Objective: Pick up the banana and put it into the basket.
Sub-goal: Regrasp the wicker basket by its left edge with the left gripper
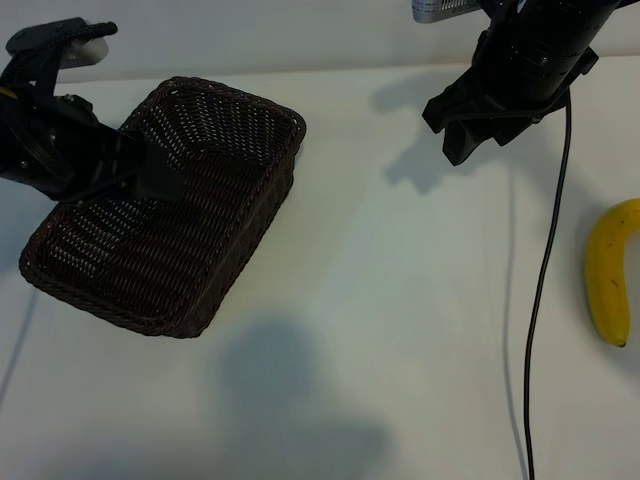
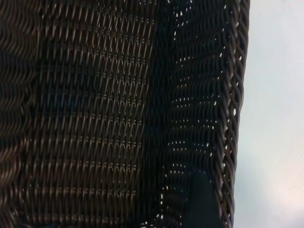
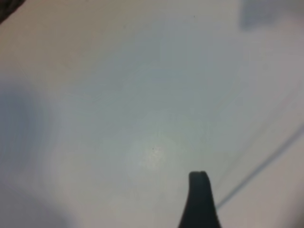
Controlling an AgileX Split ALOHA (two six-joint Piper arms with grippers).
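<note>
Banana-bound basket (image 1: 230, 190) sits at the left of the white tabletop (image 1: 400, 300), tilted, with the left tool (image 1: 150, 180) reaching over its near rim, jaws spread. Farther right, the right tool (image 1: 470, 130) hangs above bare tabletop, jaws spread, holding nothing. The banana (image 1: 610, 270) lies at the far right edge, well apart from both.
</note>
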